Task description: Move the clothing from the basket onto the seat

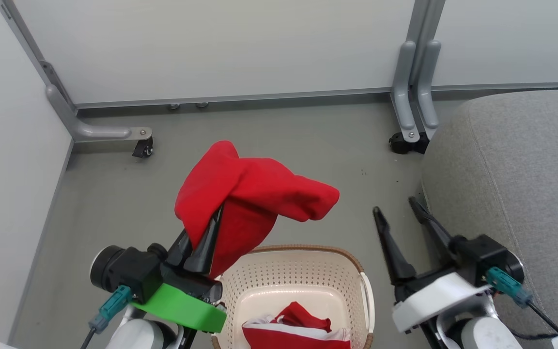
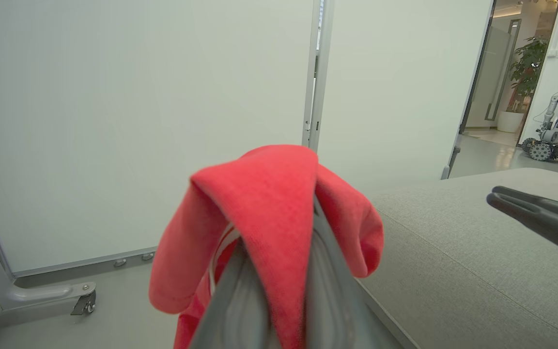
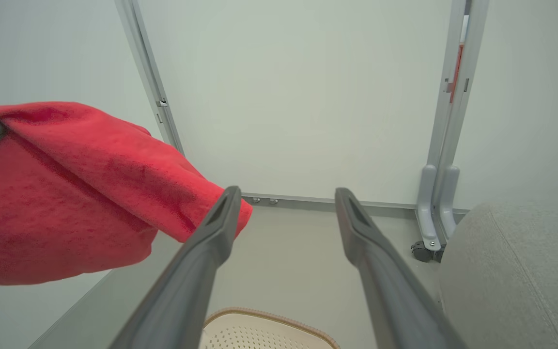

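Seat (image 1: pixel 516 184), grey and broad, lies at the robot's right. The basket (image 1: pixel 269 281) sits on the floor near it, with a red-and-white garment (image 1: pixel 303 329) crumpled inside. The red garment (image 1: pixel 250 194) hangs above the basket, clenched in the left tool (image 1: pixel 213 228). It looks soft, light and floppy, likely to drape, so it is best pinched at a bunched fold. The right tool (image 1: pixel 394 206) stands released, holding nothing.

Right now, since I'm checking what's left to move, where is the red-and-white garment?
In the head view, the red-and-white garment lies at the bottom centre inside the basket, below the red garment that the left gripper holds up.
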Tool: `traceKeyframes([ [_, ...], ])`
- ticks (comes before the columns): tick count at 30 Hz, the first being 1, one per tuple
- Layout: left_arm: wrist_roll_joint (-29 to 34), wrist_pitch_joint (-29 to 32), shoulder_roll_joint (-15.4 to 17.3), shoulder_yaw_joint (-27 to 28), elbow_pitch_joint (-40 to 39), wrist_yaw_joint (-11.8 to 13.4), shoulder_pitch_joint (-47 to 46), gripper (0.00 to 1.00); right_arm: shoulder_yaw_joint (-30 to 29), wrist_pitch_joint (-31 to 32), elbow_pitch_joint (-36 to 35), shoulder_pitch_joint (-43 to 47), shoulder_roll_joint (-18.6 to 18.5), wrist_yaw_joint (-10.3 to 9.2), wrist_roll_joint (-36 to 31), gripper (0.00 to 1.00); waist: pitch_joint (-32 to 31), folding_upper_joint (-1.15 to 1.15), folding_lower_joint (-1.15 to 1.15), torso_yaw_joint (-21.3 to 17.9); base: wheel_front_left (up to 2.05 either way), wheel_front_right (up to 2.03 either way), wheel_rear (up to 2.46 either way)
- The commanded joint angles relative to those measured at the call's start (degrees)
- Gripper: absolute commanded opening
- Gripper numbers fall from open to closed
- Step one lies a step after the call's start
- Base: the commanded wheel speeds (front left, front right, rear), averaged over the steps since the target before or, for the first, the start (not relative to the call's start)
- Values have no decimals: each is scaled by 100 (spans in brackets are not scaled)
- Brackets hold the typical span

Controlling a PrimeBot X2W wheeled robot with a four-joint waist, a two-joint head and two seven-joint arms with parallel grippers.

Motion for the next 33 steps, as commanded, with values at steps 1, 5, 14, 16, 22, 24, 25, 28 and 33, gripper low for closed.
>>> traceKeyframes([
  [1, 53, -26, 15, -6, -45, 7, -124, 0, 201, 49, -35, -206, -74, 0, 38, 100, 46, 0, 0, 74, 0, 0, 0],
  [5, 81, -17, -8, -60, -105, -16, -223, 0, 999, 177, -17, -792, -272, 0, 228, 100, 140, 0, 0, 188, 0, 0, 0],
  [14, 139, -9, -93, -226, -124, -64, -425, 0, 2327, 496, 585, -2050, -668, -1, 466, 100, 307, 0, 0, 417, 0, 0, 0],
  [16, 140, -8, -105, -268, -128, -78, -442, 0, 2445, 518, 772, -2298, -699, 0, 385, 100, 336, 0, 0, 448, 0, 0, 0],
  [22, 110, 16, -134, -428, -150, -130, -505, 0, 2705, 495, 1467, -2800, -569, -1, 253, 100, 411, 0, 0, 490, 0, 0, 0],
  [24, 91, 11, -141, -462, -168, -147, -512, 0, 2814, 446, 1709, -2909, -467, 0, 321, 100, 421, 0, 0, 490, 0, 0, 0],
  [25, 83, 10, -141, -470, -174, -151, -515, 0, 2855, 434, 1813, -2942, -436, 0, 358, 100, 423, 0, 0, 488, 0, 0, 0],
  [28, 47, 6, -135, -496, -199, -153, -529, 0, 3023, 353, 2160, -3059, -295, 0, 552, 37, 435, 0, 0, 487, 0, 0, 0],
  [33, 19, -3, -115, -524, -220, -163, -540, 0, 3196, 9, 2525, -3178, -150, 0, 953, 0, 448, 0, 0, 493, 0, 0, 0],
])
